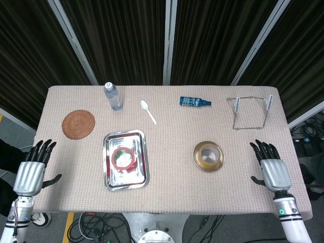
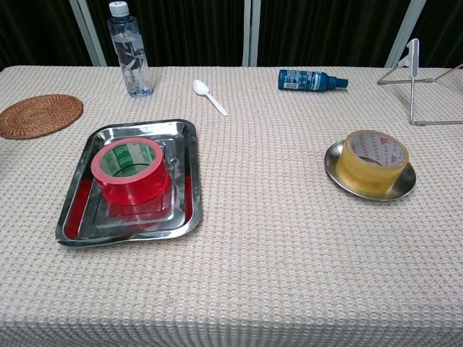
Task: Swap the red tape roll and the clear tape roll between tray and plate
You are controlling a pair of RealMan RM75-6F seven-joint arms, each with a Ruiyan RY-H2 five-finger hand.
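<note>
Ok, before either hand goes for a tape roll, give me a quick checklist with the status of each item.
1. Red tape roll flat in the tray: ok.
2. Clear tape roll on the plate: ok.
3. Left hand holding nothing, fingers apart: ok.
4. Right hand holding nothing, fingers apart: ok.
5. Nothing lying between right hand and plate: ok.
6. Swap begun: not ok, both rolls untouched.
</note>
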